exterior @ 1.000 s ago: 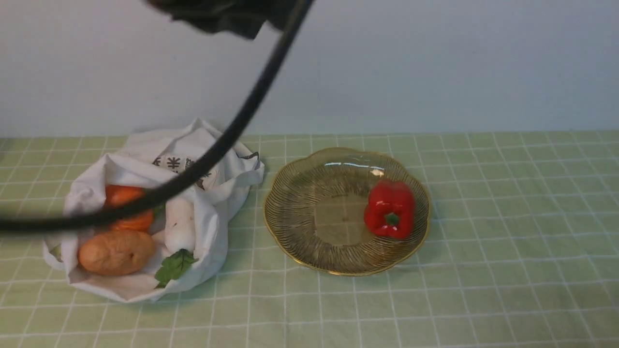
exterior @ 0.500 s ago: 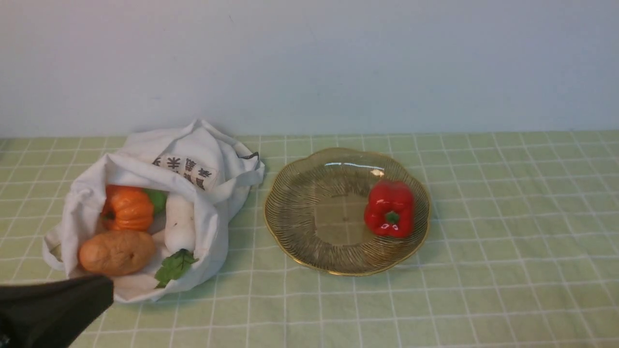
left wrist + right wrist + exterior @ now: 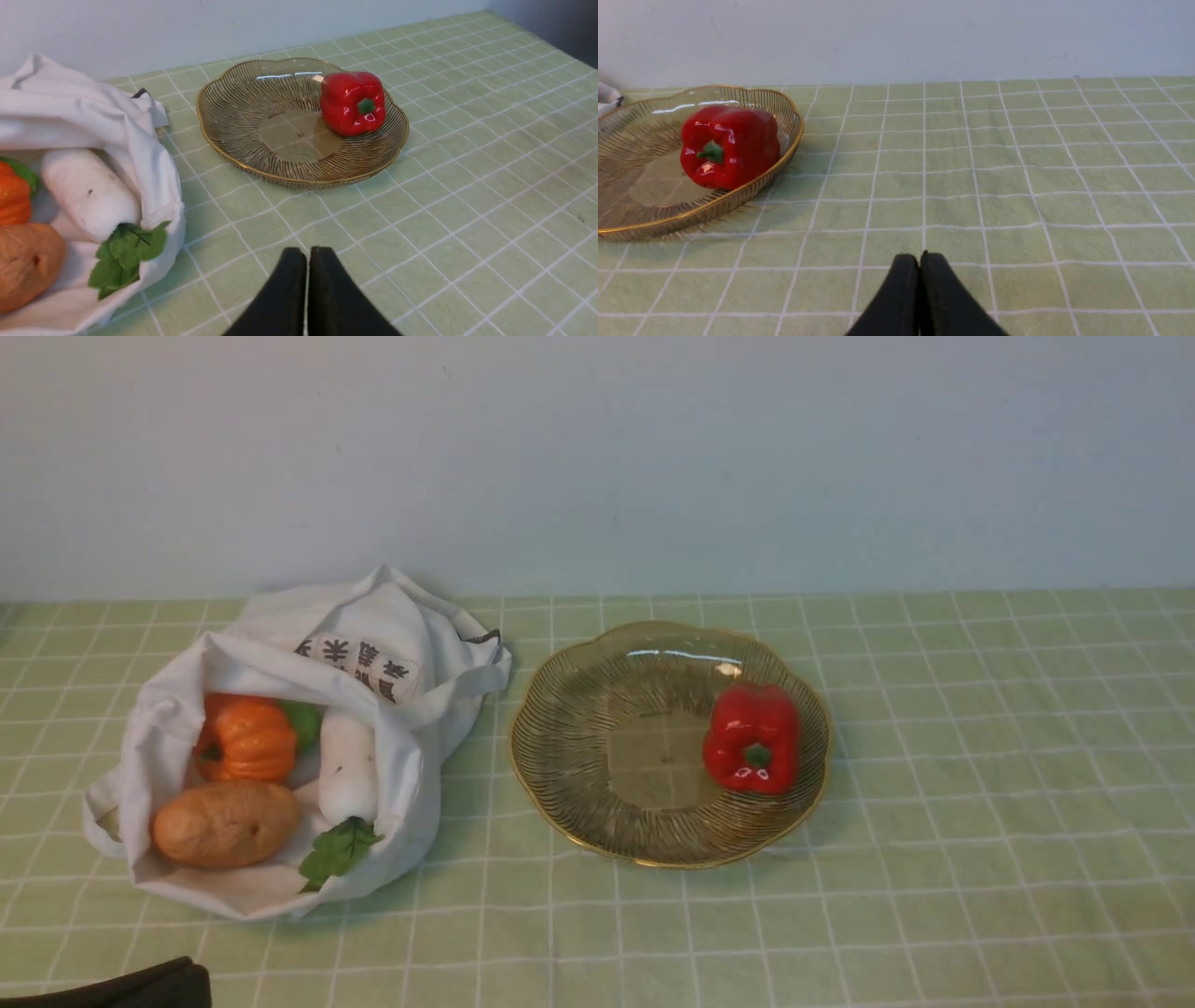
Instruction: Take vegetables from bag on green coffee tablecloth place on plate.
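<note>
Front view — the left arm (image 3: 131, 987) has drawn back near-left, pepper (image 3: 752, 737) on plate (image 3: 579, 793); left tool (image 3: 307, 254) and right tool (image 3: 920, 261) pressed together, empty — bag (image 3: 411, 779) next.

The left arm (image 3: 131, 987) has sunk almost out of the front view.

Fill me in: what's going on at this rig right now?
Nothing is being handled. The left end effector and right end effector are both shut and empty, over the pale green checked tablecloth. The glossy red bell pepper lies on the round amber glass plate; the orange pumpkin, brown potato and white radish sit in the open white cloth bag beside it.
</note>
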Motion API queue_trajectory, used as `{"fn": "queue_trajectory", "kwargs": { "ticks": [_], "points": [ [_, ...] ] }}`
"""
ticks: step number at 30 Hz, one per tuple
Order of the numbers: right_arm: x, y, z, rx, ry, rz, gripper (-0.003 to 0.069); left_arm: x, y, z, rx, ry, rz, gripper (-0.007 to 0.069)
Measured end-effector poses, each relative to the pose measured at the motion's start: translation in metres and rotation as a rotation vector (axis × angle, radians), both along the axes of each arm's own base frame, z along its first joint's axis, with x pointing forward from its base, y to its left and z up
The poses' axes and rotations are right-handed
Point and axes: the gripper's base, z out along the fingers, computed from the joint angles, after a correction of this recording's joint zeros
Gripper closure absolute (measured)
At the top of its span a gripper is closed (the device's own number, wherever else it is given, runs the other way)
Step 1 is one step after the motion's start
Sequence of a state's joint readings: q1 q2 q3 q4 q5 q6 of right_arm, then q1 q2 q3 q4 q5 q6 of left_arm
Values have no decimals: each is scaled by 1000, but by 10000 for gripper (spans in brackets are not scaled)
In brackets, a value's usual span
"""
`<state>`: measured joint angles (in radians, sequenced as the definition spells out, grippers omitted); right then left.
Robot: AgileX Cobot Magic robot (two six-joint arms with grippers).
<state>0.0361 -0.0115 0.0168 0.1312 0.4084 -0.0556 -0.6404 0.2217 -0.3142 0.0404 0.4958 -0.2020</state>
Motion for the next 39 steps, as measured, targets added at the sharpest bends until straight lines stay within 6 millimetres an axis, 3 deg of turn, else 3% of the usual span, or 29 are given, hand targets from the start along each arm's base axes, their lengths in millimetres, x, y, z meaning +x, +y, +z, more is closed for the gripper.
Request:
{"fn": "queue_trajectory", "kwargs": {
  "ticks": [9,14,20,24,30,39],
  "points": [
    [0,0,0,0,0,0,674,0,0,-2,12,-11,-4,629],
    [0,0,0,0,0,0,674,-2,6,-15,43,-85,29,629],
    [0,0,0,0,0,0,674,3,18,-59,85,-169,259,629],
    [0,0,0,0,0,0,674,7,28,-75,100,-172,446,629],
    [0,0,0,0,0,0,674,5,39,-80,118,-162,636,629],
    [0,0,0,0,0,0,674,2,39,-90,146,-56,635,629]
  ]
}}
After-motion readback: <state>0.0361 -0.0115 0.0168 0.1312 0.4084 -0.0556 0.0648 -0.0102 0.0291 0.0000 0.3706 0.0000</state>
